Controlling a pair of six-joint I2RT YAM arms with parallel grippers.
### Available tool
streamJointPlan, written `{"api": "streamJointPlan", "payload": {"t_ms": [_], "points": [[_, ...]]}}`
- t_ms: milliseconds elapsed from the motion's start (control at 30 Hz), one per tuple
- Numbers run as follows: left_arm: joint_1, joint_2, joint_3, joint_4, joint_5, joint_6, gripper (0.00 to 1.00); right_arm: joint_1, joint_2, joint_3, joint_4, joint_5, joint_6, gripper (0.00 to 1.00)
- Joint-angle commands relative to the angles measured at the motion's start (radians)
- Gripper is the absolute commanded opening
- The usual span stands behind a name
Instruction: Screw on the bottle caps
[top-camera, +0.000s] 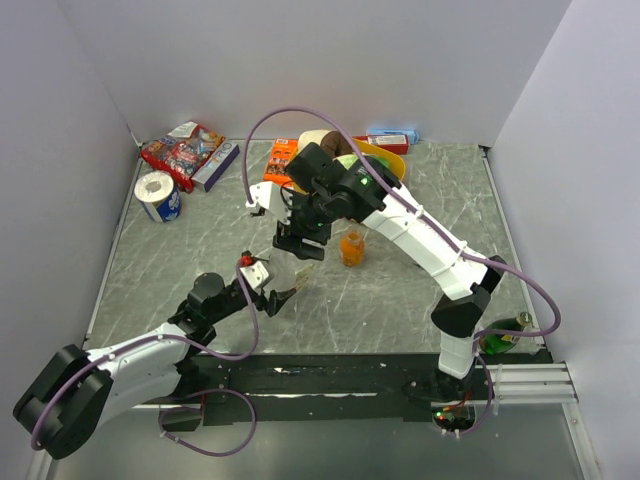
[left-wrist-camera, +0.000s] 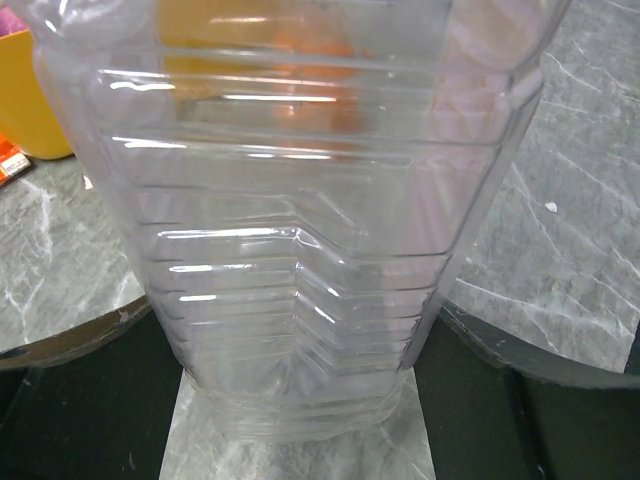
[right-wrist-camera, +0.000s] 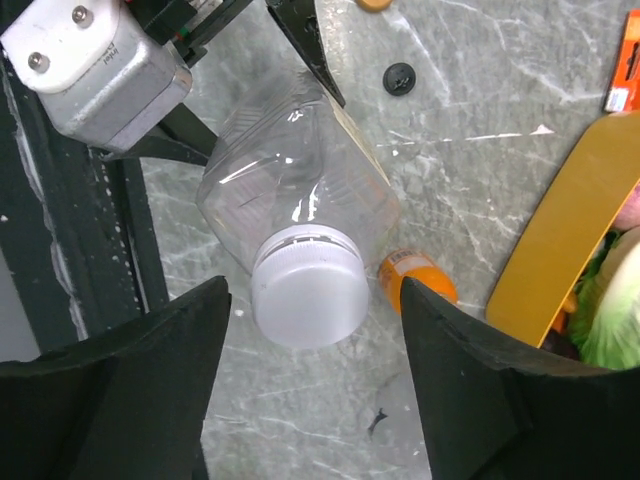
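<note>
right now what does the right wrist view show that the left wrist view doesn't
Only the right wrist view: the white cap sitting on the neck of the clear bottle, the right gripper open on either side of it, and a black cap loose on the table. Only the left wrist view: the bottle's ribbed lower wall up close, with its base held up off the table. Both: the clear bottle between the fingers of the left gripper, the yellow bowl and the marbled table.

The clear bottle (left-wrist-camera: 300, 250) was glossy, ribbed plastic; its white cap (right-wrist-camera: 308, 297) was matt; the grey tabletop (right-wrist-camera: 470, 180) was smooth and marble-patterned, perhaps laminate.
</note>
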Motion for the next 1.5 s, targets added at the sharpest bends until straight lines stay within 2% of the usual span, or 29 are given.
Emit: {"api": "streamJointPlan", "payload": {"t_ms": [0,100,167,200,333,367,467,600,800,1167,1467], "points": [[0.006,0.011,0.039,0.081,0.050,-0.025,0.01,0.003,-0.066,0.027,-0.160,0.012,0.021,0.82],[0.013,0.010,0.036,0.073,0.088,-0.020,0.01,-0.032,-0.105,0.024,-0.178,-0.017,-0.017,0.93],[0.018,0.004,0.036,0.067,0.108,-0.018,0.01,-0.081,-0.178,-0.037,-0.163,-0.091,-0.057,0.98],[0.021,0.002,0.036,0.064,0.122,-0.017,0.01,-0.094,-0.212,-0.072,-0.135,-0.115,-0.130,1.00],[0.030,-0.002,0.053,0.020,0.246,0.020,0.01,-0.138,-0.410,-0.360,0.021,-0.201,-0.366,0.99],[0.030,-0.001,0.059,0.006,0.272,0.034,0.01,-0.149,-0.472,-0.393,0.050,-0.250,-0.461,0.99],[0.032,-0.007,0.085,-0.057,0.332,0.095,0.01,-0.147,-0.525,-0.453,0.103,-0.333,-0.605,0.98],[0.030,-0.025,0.134,-0.172,0.392,0.234,0.01,-0.144,-0.485,-0.384,0.097,-0.413,-0.656,0.91],[0.030,-0.042,0.192,-0.310,0.437,0.340,0.01,-0.106,-0.453,-0.371,0.028,-0.459,-0.807,0.82],[0.030,-0.022,0.229,-0.345,0.432,0.364,0.01,-0.051,-0.425,-0.370,-0.127,-0.461,-1.006,0.74],[0.030,-0.018,0.232,-0.335,0.435,0.356,0.01,-0.040,-0.361,-0.329,-0.215,-0.430,-1.034,0.70]]}}
